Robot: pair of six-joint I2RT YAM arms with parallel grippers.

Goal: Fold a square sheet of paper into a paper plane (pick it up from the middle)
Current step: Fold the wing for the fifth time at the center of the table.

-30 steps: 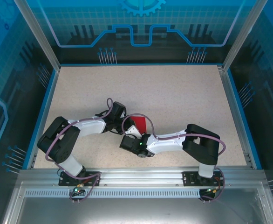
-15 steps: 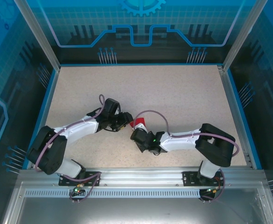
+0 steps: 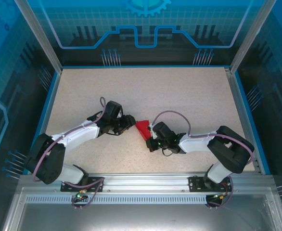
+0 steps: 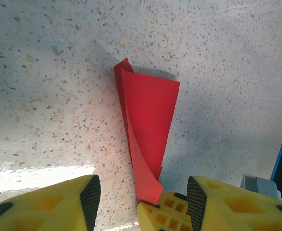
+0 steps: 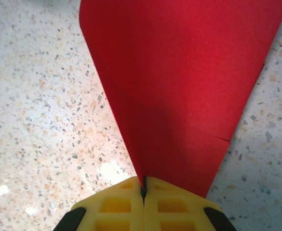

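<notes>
The red sheet of paper [image 3: 142, 128] is folded into a narrow, pointed dart shape, the paper plane [image 4: 148, 115]. It lies low over the speckled table near the middle. My right gripper [image 3: 150, 136] is shut on its narrow end, and the pinch shows plainly in the right wrist view [image 5: 144, 188], with the paper [image 5: 179, 82] fanning out ahead. My left gripper [image 3: 130, 122] is just left of the paper. Its jaws stand open [image 4: 143, 204] on either side of the pinched tip without touching it. The right gripper's yellow fingertips [image 4: 167, 211] sit between them.
The speckled table [image 3: 179, 96] is bounded by a blue rim [image 3: 49, 106] and transparent blue walls. An aluminium rail [image 3: 141, 180] with both arm bases runs along the near edge. The right arm's elbow [image 3: 232, 147] is near the right rim.
My left gripper has opened and let go of the paper. My right gripper has kept its grip and turned at the wrist, staying in nearly the same place low over the table.
</notes>
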